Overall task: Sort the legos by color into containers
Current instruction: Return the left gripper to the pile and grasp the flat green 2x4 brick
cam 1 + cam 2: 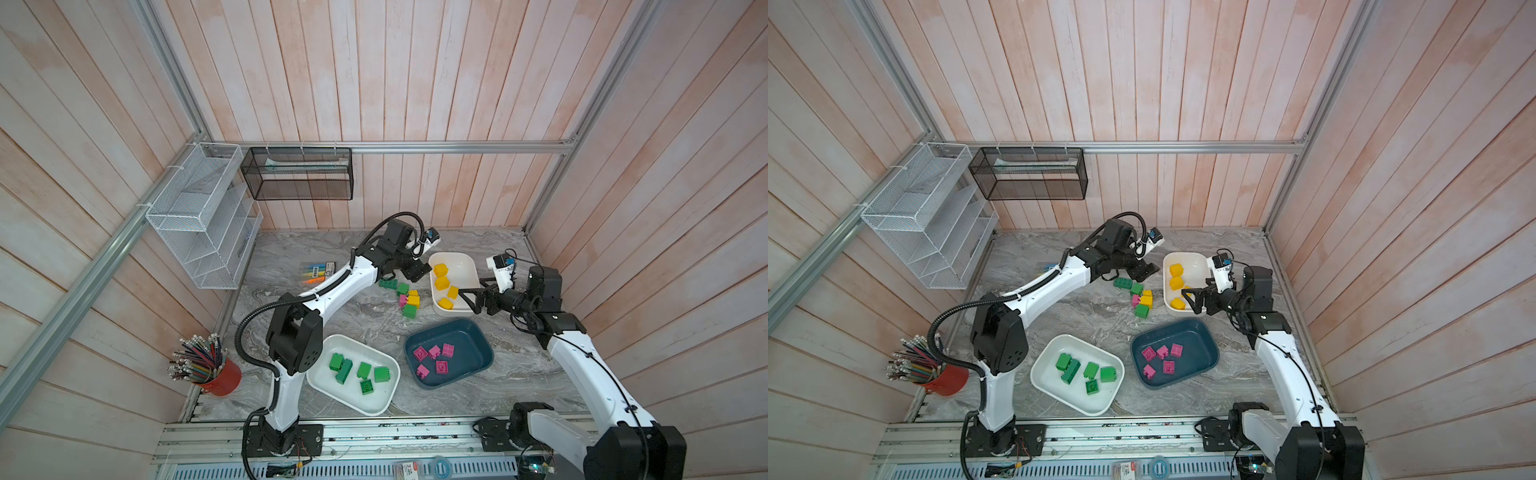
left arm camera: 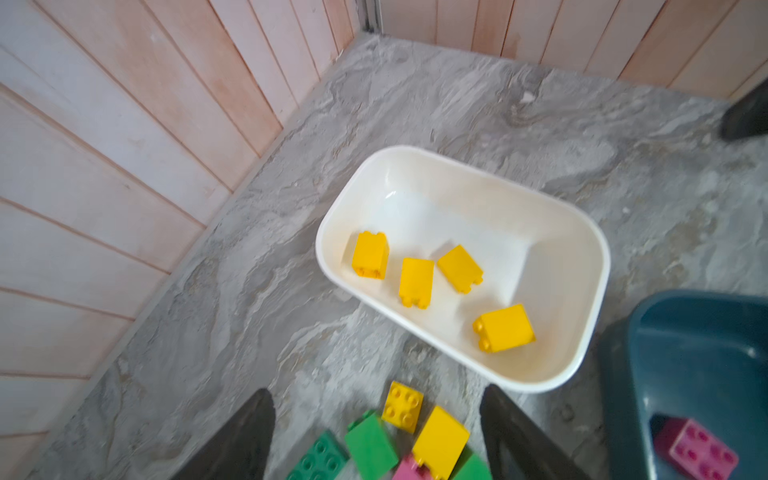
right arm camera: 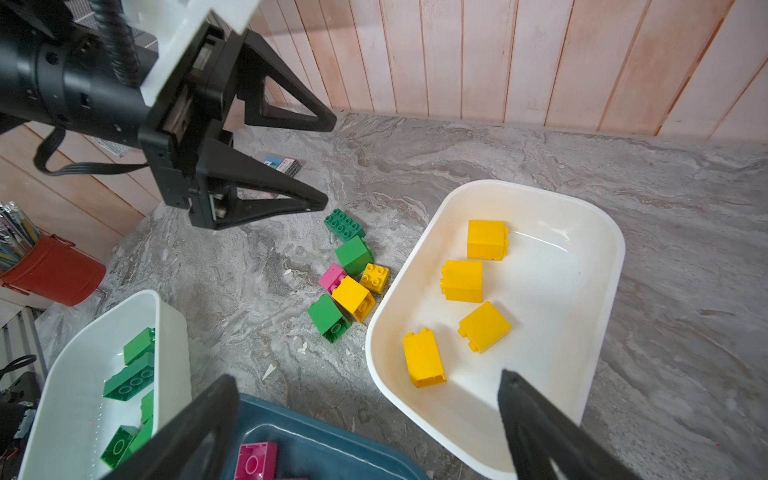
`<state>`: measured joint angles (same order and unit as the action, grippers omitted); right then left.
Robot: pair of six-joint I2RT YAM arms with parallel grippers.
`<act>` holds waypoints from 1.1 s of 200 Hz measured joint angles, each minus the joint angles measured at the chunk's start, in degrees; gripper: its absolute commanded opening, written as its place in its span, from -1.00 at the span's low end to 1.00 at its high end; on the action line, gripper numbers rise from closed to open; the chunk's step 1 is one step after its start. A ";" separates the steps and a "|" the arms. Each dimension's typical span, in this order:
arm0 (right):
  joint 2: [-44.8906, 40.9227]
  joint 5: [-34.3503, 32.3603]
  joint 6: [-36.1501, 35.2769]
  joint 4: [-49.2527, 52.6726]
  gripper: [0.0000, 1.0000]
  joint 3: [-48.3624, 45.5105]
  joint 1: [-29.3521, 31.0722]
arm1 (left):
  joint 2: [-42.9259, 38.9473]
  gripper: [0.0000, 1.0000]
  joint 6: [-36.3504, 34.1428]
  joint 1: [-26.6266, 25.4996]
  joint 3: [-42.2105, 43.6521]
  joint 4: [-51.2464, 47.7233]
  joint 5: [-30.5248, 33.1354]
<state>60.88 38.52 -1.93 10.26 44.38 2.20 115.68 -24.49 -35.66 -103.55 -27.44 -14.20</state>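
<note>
Both hands are empty on my feed. The left gripper (image 3: 328,162) hangs with its jaws spread by the 6 loose legos (image 3: 353,298). The right gripper (image 1: 467,301) is wide open over the far white tub (image 3: 557,299), which holds 4 yellows. There are 5 greens in the near white tub (image 1: 324,382) and 5 pinks in the teal tub (image 1: 469,345).

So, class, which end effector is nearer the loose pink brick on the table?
Left. The left end effector hovers just behind the pink brick; the right end effector hangs over the tub of yellow bricks, farther off.
</note>
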 measured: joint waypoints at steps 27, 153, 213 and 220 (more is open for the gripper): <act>0.17 0.61 0.24 0.00 0.96 -0.22 0.00 | 1.07 0.55 -6.21 6.19 3.50 -2.49 -4.81; 1.14 0.83 0.22 0.02 0.96 -0.44 0.17 | 14.91 0.50 -21.42 12.66 -4.44 -10.01 -12.15; 7.78 0.85 -0.61 0.02 0.97 1.22 3.04 | 11.50 0.51 -23.47 13.05 3.61 -6.56 -12.46; 8.57 0.87 -0.85 0.02 0.96 1.90 3.37 | 11.54 0.52 -23.89 13.09 3.52 -6.38 -12.41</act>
<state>69.45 39.40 -2.79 10.28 46.28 5.56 127.22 -48.38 -22.57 -100.03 -33.82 -26.61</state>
